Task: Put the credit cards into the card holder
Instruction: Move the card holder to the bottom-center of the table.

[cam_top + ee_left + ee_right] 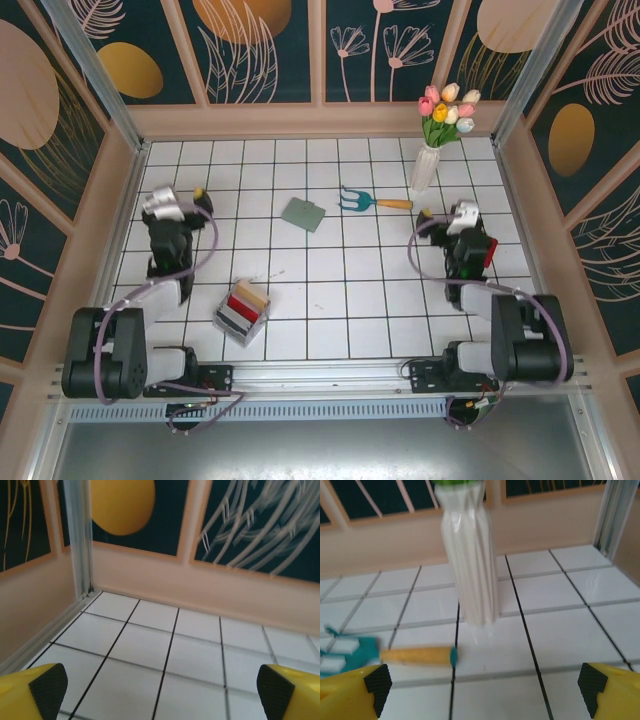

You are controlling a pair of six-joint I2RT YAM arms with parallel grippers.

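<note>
Left end effector (161,694) sits at the far left of the tiled counter (330,300), jaws released and wide with nothing between the pads. It points at the far-left corner wall, which reads as a neutral start pose, not an approach. Right of it and nearer, several credit cards (247,301) stand on edge, packed side by side in the small grey card holder (red, beige, dark and whitish edges visible). Upright like that, their top edges are exposed, and they are already in place. Further right and farther back, a green credit card lies flat near the centre, well apart from the holder. It lies loose, so I'd guess one arm has to pick it up and put it in the holder. Next is a teal toy rake (368,201) with a yellow handle, near a white vase (424,168) of tulips; both are clutter to steer around. Right end effector (485,690) is at the right, also released and empty, facing the vase and rake handle. The green card is not in the holder yet.
</note>
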